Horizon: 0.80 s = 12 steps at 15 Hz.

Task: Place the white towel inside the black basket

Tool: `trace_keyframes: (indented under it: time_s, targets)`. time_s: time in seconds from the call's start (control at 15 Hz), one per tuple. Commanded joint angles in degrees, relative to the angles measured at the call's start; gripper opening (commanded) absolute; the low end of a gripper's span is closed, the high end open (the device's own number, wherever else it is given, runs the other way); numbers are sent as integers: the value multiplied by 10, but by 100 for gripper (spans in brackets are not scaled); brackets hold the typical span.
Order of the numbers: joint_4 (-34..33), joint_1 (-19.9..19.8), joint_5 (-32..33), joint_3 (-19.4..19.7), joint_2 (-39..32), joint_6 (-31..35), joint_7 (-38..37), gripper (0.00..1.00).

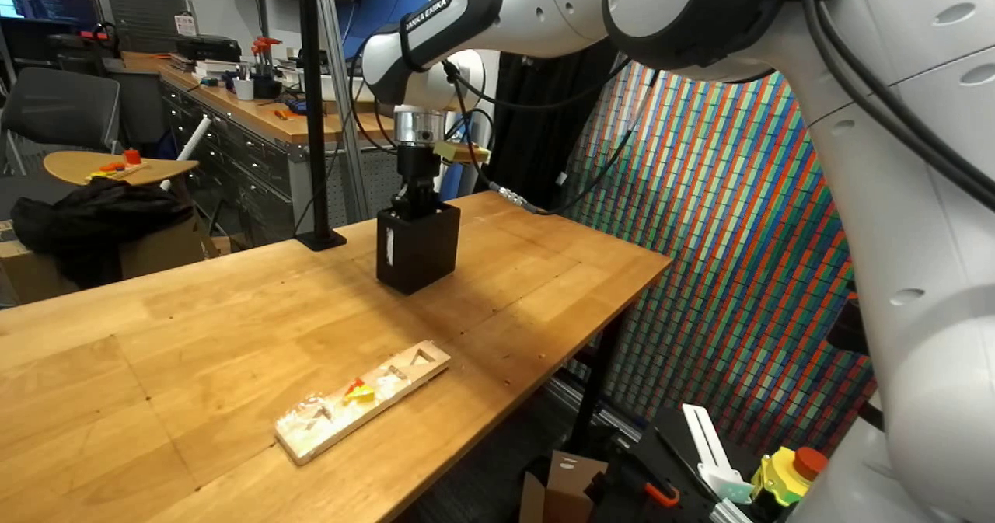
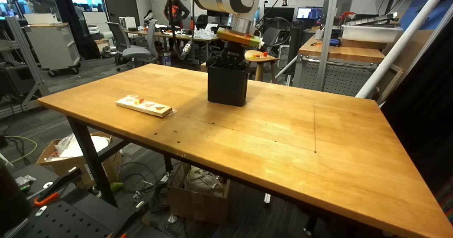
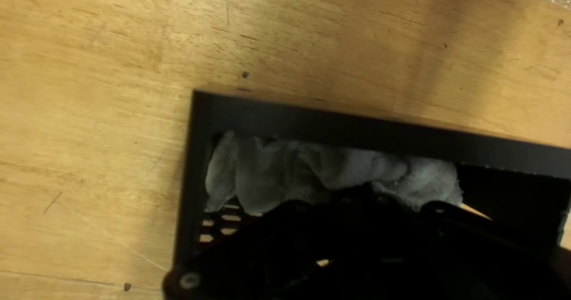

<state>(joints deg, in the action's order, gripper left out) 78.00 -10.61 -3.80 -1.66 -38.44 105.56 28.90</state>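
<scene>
The placing looks all but done: in the wrist view the white towel point(image 3: 267, 173) lies bunched inside the black basket point(image 3: 312, 122) along one wall, no fold seen over the rim, and mesh shows at one end. The basket stands toward the far edge of the table point(image 1: 218, 336) in both exterior views, with the gripper point(image 3: 365, 199) in its mouth, jaws drawn together (whether they pinch a fold is hidden); what is left, I judge, is releasing if needed and rising clear.
</scene>
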Motion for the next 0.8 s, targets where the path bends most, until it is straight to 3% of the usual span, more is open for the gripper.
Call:
trace_keyframes:
  time_s: [0.0, 0.33, 0.73]
  targets:
    - [74, -3, -2, 2, 48, 39, -13, 2]
    - [177, 0, -1, 8, 123, 98, -26, 2]
    - [346, -18, -52, 9, 267, 253, -15, 2]
